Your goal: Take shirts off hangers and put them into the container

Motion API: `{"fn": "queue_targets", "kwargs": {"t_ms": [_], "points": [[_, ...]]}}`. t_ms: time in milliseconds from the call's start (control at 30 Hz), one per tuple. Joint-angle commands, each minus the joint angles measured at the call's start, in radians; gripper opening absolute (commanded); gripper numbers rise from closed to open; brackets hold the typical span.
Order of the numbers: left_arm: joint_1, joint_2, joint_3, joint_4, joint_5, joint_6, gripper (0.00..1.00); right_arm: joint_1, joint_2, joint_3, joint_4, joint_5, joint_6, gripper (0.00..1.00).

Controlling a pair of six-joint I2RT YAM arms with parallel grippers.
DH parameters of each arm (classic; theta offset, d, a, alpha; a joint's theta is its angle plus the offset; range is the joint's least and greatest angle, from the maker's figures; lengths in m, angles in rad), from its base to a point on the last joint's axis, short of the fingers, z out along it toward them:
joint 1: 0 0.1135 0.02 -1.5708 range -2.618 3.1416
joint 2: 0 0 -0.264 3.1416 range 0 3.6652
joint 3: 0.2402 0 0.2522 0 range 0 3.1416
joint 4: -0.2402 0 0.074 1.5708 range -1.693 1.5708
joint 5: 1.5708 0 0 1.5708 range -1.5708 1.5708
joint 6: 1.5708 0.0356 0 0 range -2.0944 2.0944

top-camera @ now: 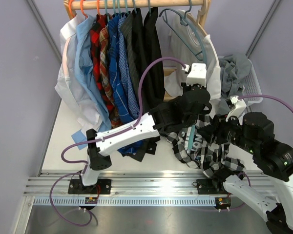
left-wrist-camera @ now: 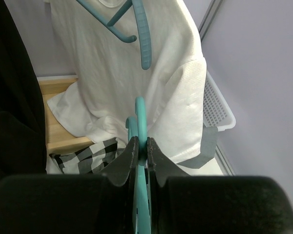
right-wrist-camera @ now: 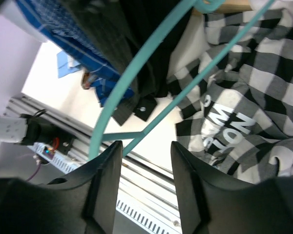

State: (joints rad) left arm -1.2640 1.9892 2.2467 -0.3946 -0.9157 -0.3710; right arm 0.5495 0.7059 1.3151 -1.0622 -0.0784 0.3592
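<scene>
My left gripper [top-camera: 194, 105] is shut on the teal hanger [left-wrist-camera: 140, 124], which is empty. The black-and-white check shirt [left-wrist-camera: 83, 157] lies in a heap on the table. In the right wrist view the hanger's teal bars [right-wrist-camera: 136, 66] run across ahead of my right gripper [right-wrist-camera: 146, 144], which is open with nothing between its fingers. The check shirt [right-wrist-camera: 249, 97] lies to its right. My right gripper [top-camera: 216, 132] sits beside the check shirt. A row of shirts [top-camera: 112, 63] hangs on the rail. The white container [top-camera: 254, 90] at the right holds a grey shirt [top-camera: 234, 70].
A white shirt [left-wrist-camera: 136, 73] hangs on a grey-blue hanger [top-camera: 185, 34] just behind my left gripper, next to the container [left-wrist-camera: 217, 109]. A wooden rail [top-camera: 136, 4] crosses the top. Purple cables loop off both arms. A metal rail [top-camera: 136, 187] runs along the near edge.
</scene>
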Motion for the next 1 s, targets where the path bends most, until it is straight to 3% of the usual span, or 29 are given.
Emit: {"fn": "queue_targets", "kwargs": {"t_ms": [0,267,667,800,967], "points": [[0.029,-0.001,0.004,0.04,0.003,-0.032,0.0,-0.003,-0.023,0.068,0.015,-0.089,-0.016,0.56],[0.063,0.128,0.171,-0.024,0.018,-0.022,0.0,-0.003,-0.026,-0.005,0.062,-0.181,0.001,0.61],[0.071,0.095,0.128,-0.029,0.032,-0.046,0.0,0.015,0.047,-0.082,0.134,-0.172,-0.016,0.62],[0.071,0.088,0.125,-0.029,0.035,-0.046,0.0,0.116,0.101,-0.091,0.157,-0.074,-0.005,0.62],[0.071,0.059,0.079,-0.018,0.026,-0.04,0.0,0.277,0.142,-0.097,0.15,0.214,0.046,0.62]]}}
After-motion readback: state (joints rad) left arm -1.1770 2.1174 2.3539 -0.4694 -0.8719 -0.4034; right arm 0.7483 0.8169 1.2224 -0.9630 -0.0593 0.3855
